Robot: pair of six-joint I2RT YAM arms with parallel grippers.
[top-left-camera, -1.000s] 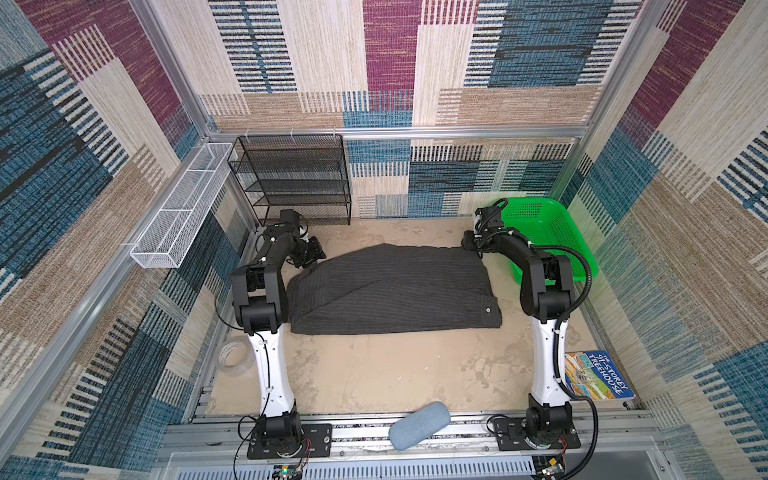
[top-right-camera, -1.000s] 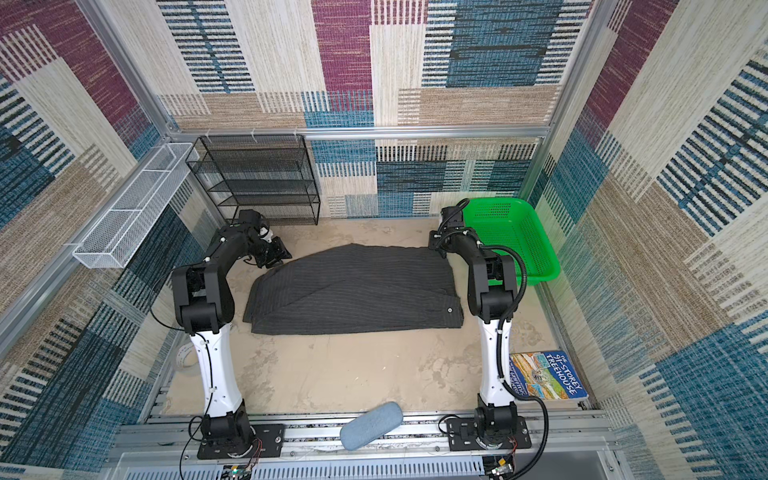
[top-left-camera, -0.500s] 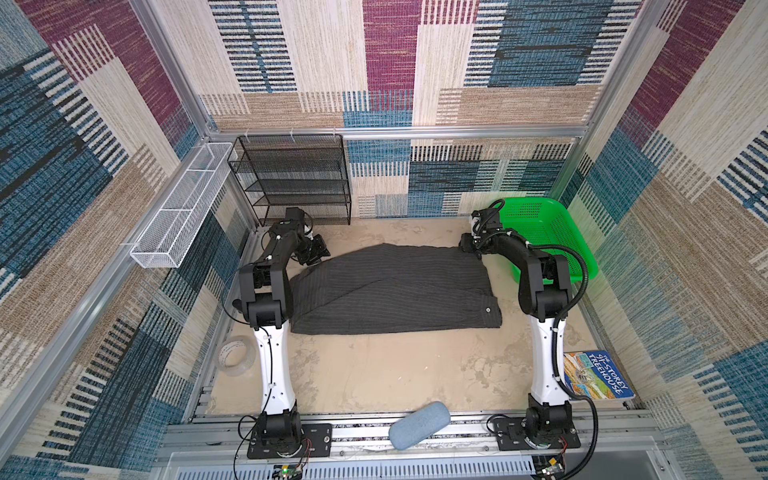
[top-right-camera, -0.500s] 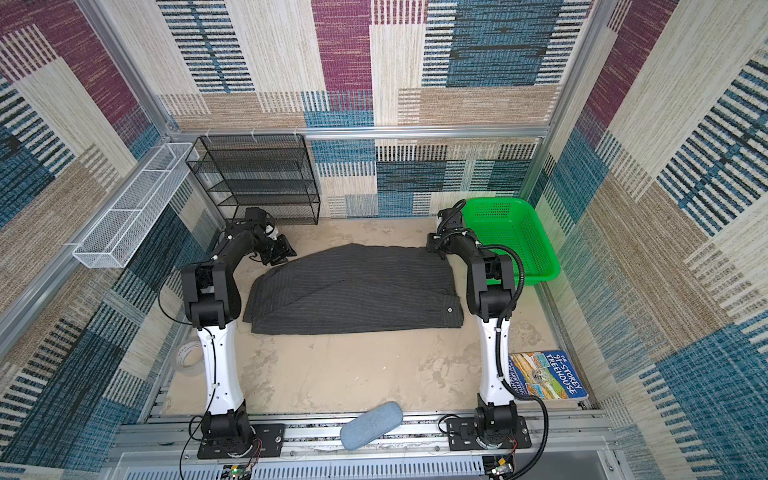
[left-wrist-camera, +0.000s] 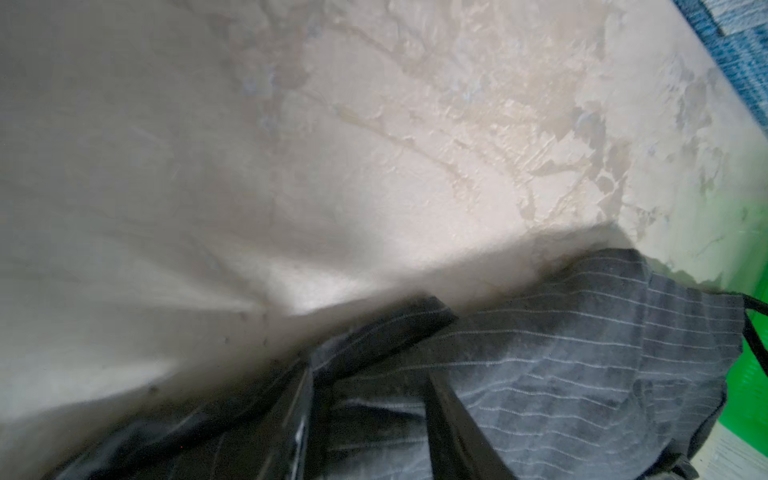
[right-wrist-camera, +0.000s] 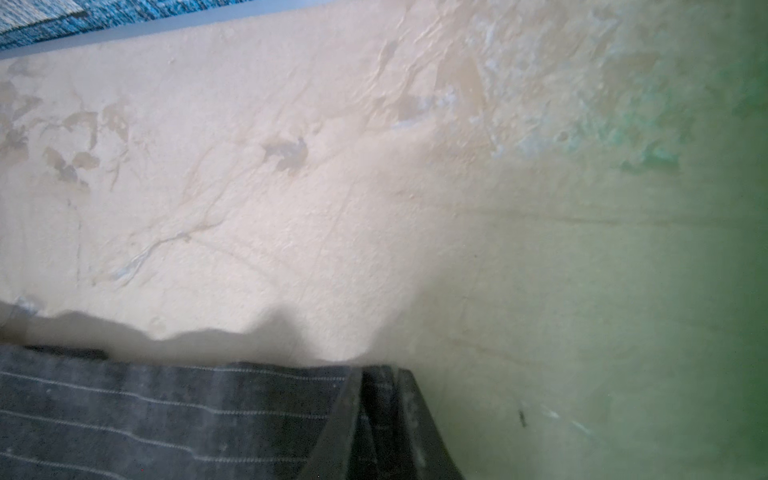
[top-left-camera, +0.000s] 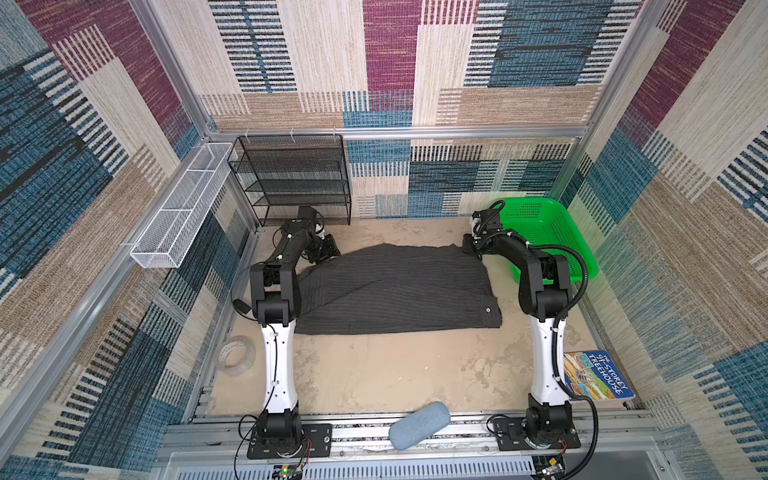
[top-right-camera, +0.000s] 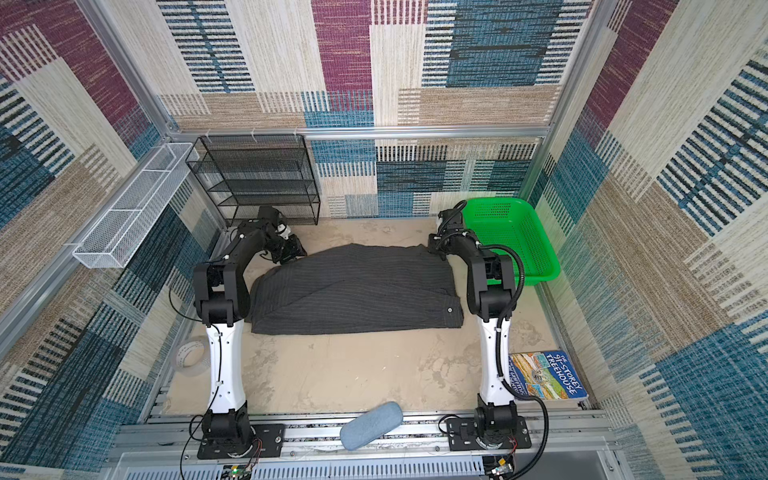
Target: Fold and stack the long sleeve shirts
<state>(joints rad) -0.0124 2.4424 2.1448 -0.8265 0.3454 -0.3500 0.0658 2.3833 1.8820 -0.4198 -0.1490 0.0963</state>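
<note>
Since the dark pinstriped shirt lay spread flat on the sandy table, probably awaiting a fold toward the near side, both grippers sat at its far edge. The right gripper was nipped narrow on the far right corner. The left gripper straddled the far left edge, jaws partway apart, its hold impossible to tell.

Both top views are bright, even and sharp with bowed edges; wrist views are soft, the counter shadowed and green-tinted beside the blurred shirt.
</note>
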